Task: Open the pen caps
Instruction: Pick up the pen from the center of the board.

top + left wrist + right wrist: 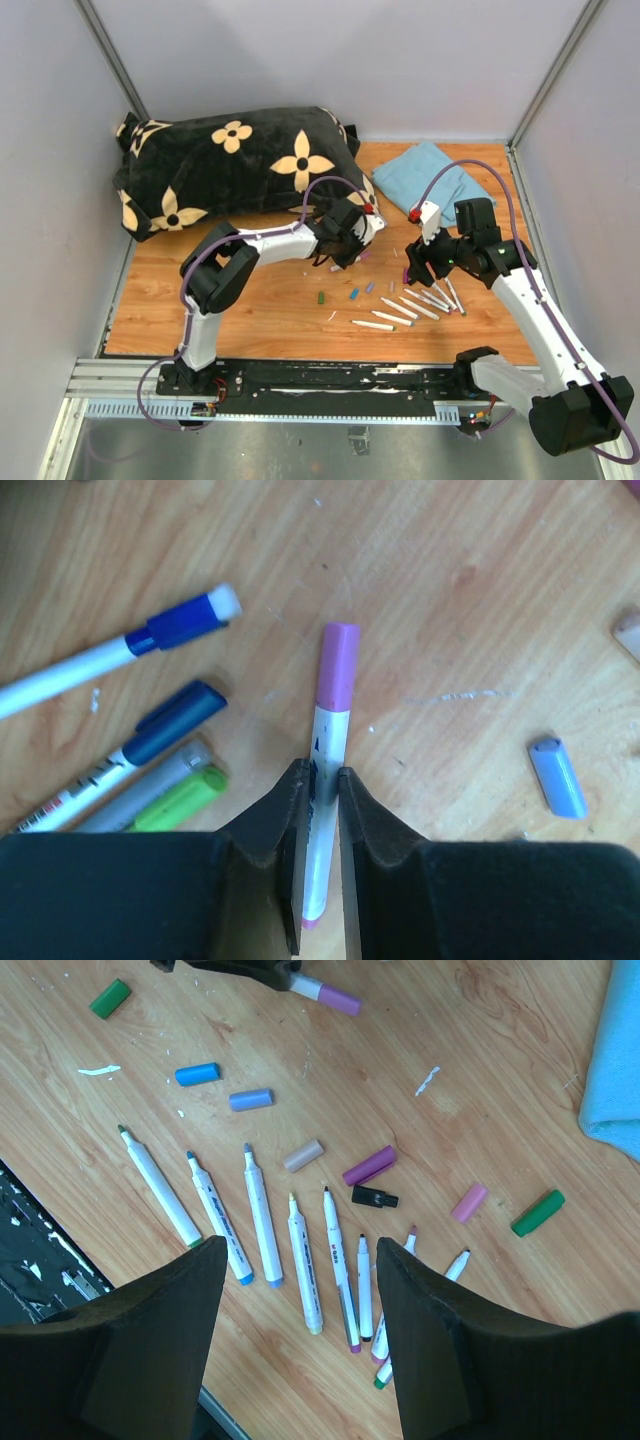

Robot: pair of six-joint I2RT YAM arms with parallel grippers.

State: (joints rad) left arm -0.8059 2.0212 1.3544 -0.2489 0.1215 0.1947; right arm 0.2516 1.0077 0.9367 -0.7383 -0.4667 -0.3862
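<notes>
A white-barrelled pen [325, 742] with a purple cap [339, 665] lies on the wooden table. My left gripper [320, 775] is shut on its barrel, with the capped end sticking out ahead. The same pen's purple cap [340, 1001] shows at the top of the right wrist view. My right gripper [300, 1260] hangs open above a row of uncapped pens [262, 1215]. Loose pen caps lie scattered beyond them: green [110, 998], blue [197, 1074], purple [369, 1165], black [375, 1197], pink [468, 1202]. In the top view the left gripper [345, 262] and right gripper [415, 272] stand apart.
Capped pens lie left of the left gripper: blue [185, 622], dark blue [175, 720], grey [150, 790], green [185, 800]. A light blue loose cap [558, 777] lies to the right. A black flowered bag [235, 165] and a blue cloth [430, 175] sit at the back.
</notes>
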